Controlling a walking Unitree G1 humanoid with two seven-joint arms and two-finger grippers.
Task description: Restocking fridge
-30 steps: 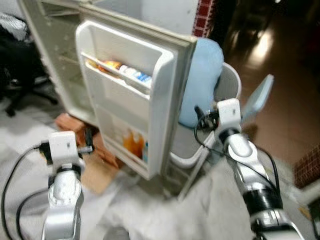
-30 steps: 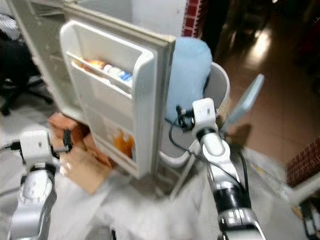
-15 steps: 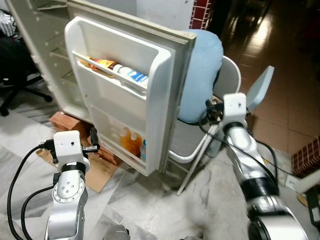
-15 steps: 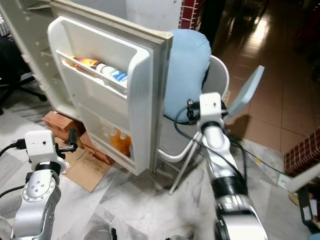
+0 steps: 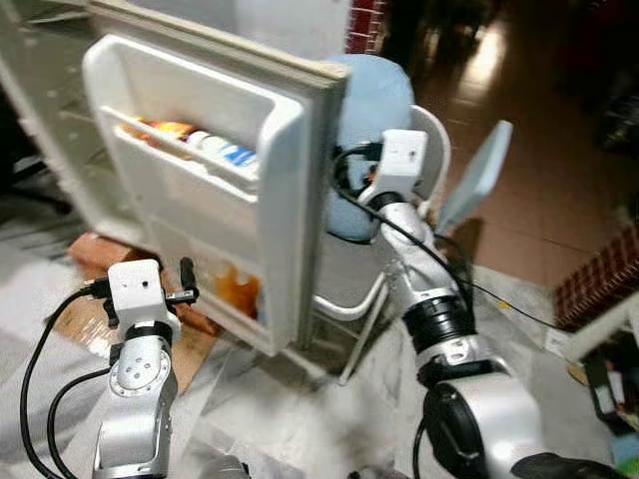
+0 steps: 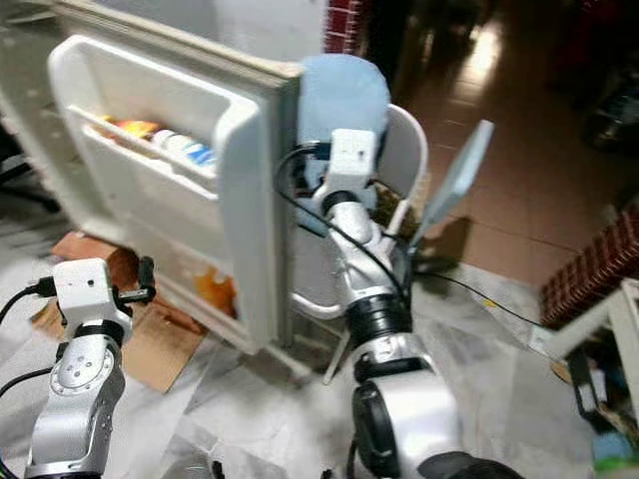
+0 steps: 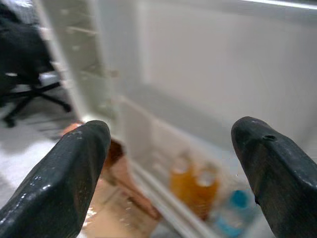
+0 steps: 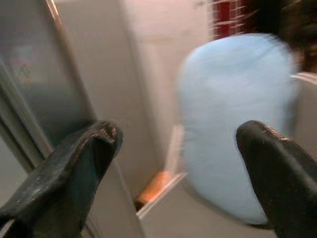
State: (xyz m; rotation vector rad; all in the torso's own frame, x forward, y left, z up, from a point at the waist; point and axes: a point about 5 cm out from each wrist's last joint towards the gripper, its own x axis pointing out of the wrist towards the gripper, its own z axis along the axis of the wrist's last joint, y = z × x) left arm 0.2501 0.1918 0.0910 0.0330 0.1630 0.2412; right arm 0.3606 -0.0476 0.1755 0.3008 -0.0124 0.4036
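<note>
The white fridge door [image 5: 200,190] stands swung open toward me. Its upper shelf carries packets and a bottle [image 5: 215,152]; its lower shelf holds orange bottles [image 7: 195,186] and a blue-capped one [image 7: 233,208]. My left gripper [image 7: 168,144] is open and empty, low in front of the door's lower shelf. Raised behind the door's outer edge, my right gripper [image 8: 178,144] is open and empty between the door's outer face [image 8: 74,99] and a pale blue cushion [image 8: 233,124].
The cushion [image 5: 384,95] rests on a white chair [image 5: 431,150] right behind the door, with a light blue panel [image 5: 469,190] beside it. Bricks and cardboard [image 5: 85,254] lie on the floor under the fridge. A black office chair [image 7: 25,64] stands at far left.
The view has shifted and blurred. My right arm has swung left, from beside the chair to the outer edge of the fridge door. The left arm has moved a little.
</note>
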